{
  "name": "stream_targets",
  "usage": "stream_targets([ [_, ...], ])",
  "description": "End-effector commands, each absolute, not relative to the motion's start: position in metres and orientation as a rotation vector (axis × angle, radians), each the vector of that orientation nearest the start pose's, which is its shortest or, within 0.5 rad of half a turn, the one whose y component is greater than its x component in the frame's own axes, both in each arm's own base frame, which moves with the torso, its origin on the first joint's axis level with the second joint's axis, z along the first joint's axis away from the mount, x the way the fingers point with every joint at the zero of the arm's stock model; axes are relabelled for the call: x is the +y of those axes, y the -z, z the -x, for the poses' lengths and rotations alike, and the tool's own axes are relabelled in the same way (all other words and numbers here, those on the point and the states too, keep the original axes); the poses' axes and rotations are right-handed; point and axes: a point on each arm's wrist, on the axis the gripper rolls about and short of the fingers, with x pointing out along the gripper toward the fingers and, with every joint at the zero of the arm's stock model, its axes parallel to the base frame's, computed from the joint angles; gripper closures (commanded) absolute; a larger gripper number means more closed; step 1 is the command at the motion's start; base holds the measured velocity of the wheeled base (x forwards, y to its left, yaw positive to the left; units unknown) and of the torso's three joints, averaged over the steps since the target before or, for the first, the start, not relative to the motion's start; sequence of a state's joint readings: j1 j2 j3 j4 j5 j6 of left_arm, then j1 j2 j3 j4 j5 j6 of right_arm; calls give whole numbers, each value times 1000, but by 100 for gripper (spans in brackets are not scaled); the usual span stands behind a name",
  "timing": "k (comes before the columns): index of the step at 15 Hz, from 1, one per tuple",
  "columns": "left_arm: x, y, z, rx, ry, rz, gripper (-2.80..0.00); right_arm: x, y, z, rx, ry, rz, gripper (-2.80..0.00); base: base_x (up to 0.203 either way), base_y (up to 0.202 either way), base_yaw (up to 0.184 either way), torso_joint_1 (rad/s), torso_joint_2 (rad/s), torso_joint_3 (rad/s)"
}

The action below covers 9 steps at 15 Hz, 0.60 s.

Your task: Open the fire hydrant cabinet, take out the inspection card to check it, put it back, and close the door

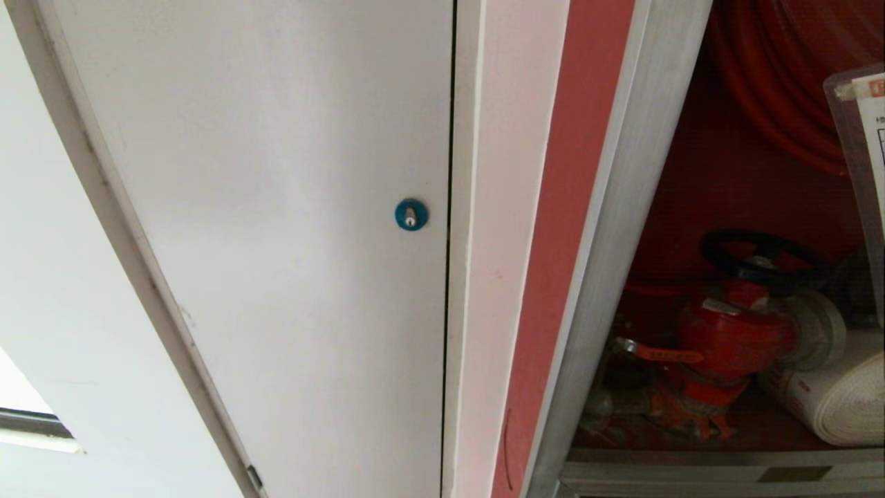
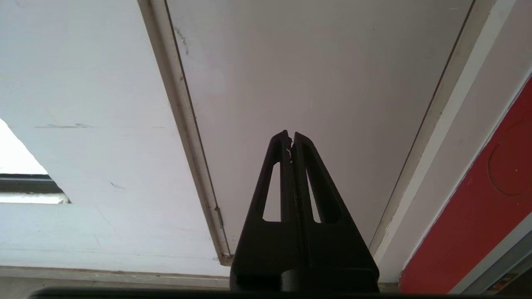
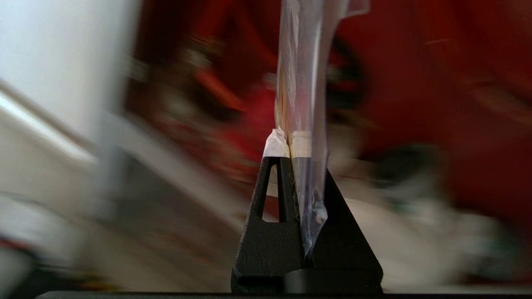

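Right end effector (image 3: 289, 160) pinches inspection card (image 3: 301, 83) (cabinet red).

Open red-lined silver-framed fire hydrant cabinet (image 1: 626, 228): doorway standing clear. Lower interior crowding: red valve with black handwheel (image 1: 733, 332) filling the middle, rolled white hose (image 1: 840, 401) lying just beside it. Coiled red hose (image 1: 781, 83) occupying the top. Clear-sleeved inspection card (image 1: 864, 152) hanging across the right edge. White door with round blue lock (image 1: 411, 214) blocking the left.
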State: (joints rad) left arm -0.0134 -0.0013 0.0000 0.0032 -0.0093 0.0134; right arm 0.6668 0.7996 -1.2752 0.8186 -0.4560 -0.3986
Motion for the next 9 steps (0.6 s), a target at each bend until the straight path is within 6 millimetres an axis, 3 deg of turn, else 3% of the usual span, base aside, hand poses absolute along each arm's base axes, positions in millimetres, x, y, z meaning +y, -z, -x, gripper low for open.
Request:
stream_targets([
  [1,0,-75,23,4,23,-14,0,-4,-333,-13,249,-227,686,0,0,0,0,0,0,0],
  [9,0,-75,23,3,23,-14,0,15,-335,-72,497,83,1089,0,0,0,0,0,0,0],
])
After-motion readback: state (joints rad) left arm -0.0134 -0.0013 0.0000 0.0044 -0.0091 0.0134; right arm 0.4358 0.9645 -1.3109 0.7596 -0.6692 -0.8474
